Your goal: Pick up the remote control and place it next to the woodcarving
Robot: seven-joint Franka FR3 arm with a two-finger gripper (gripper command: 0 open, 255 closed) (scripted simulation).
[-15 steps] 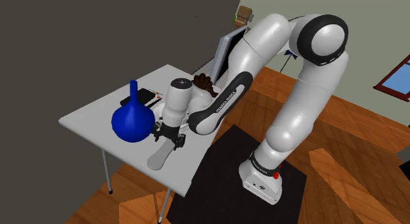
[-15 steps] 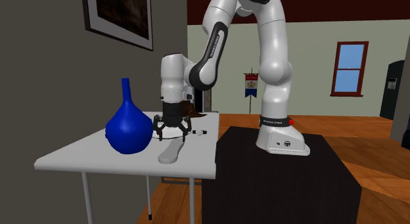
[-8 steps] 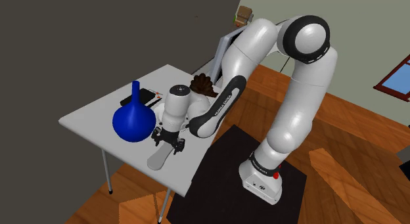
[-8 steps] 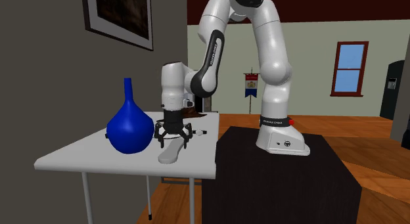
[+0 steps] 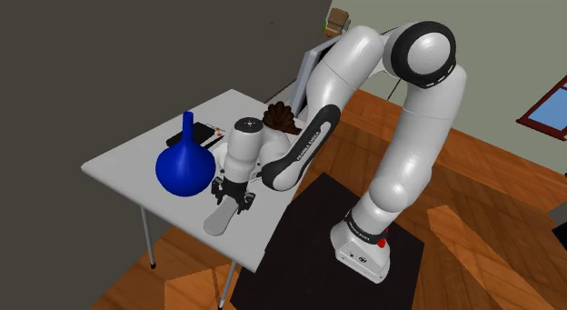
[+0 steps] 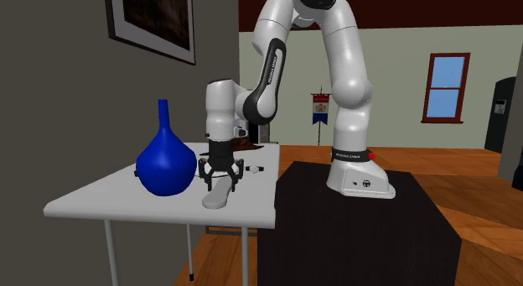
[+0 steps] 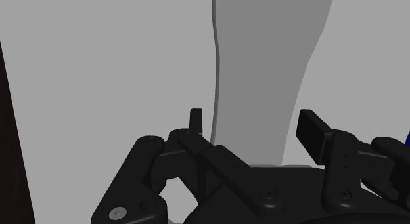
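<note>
The remote control point(image 5: 216, 219) is a long pale grey bar lying flat on the white table point(image 5: 127, 158) near its front edge, close to the stand. My gripper point(image 5: 231, 201) points straight down over the remote's far end, its fingers still open on either side of the remote, with a gap at each side. In the wrist view the remote point(image 7: 263, 71) runs away between the two black fingertips point(image 7: 196, 117) of the gripper point(image 7: 253, 127). From the second exterior view the gripper point(image 6: 221, 177) sits low on the remote point(image 6: 215, 195). The brown woodcarving point(image 5: 282, 117) stands at the table's far side, behind the arm.
A blue round-bellied vase point(image 5: 184, 167) with a thin neck stands right beside the gripper, also seen as the vase point(image 6: 165, 163). A flat black item point(image 5: 193, 134) lies behind it. A grey upright panel point(image 5: 309, 72) stands at the table's back. The dark stand point(image 6: 352, 217) adjoins the table.
The arm came down onto the remote's far end, and the fingers, wide apart before, have drawn in only partly and do not yet touch its sides. The remote has not moved.
</note>
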